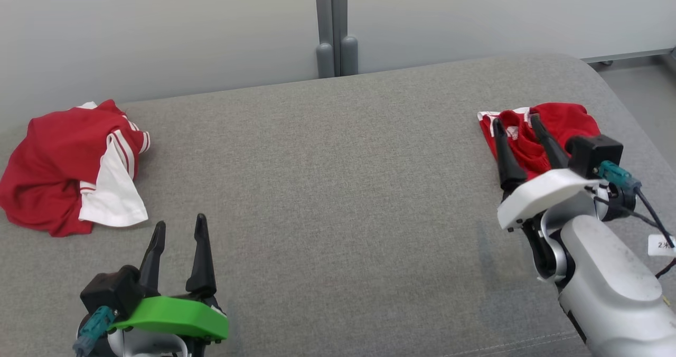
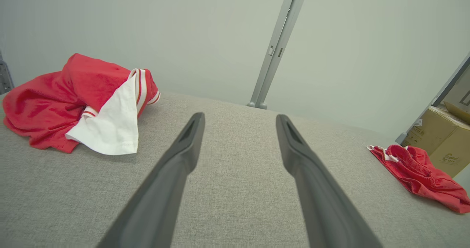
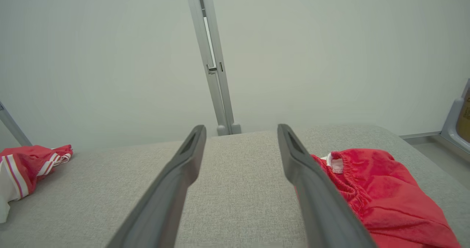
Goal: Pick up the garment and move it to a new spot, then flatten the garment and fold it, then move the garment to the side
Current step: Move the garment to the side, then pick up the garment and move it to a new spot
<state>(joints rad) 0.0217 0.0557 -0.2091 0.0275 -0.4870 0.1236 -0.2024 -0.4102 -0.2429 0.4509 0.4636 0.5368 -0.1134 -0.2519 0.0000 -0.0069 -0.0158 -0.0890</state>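
Observation:
A crumpled red garment [image 1: 560,122] with a white-trimmed elastic band lies at the right of the grey cushioned surface [image 1: 338,188]. My right gripper [image 1: 515,120] stands open over its left part. In the right wrist view this garment [image 3: 382,193] lies just right of that gripper [image 3: 241,126], with nothing between the fingers. A second garment, red with a white striped sleeve [image 1: 68,169], is bunched at the far left. My left gripper [image 1: 180,221] is open, low at the front, apart from it; in the left wrist view the gripper [image 2: 239,116] points past the red and white garment [image 2: 84,105].
A pale wall with a grey upright post [image 1: 332,27] runs behind the surface. Cardboard boxes [image 2: 444,138] stand beyond the right end, past the red garment [image 2: 422,174]. Floor [image 1: 644,90] shows at the far right, beyond the surface's rounded right edge.

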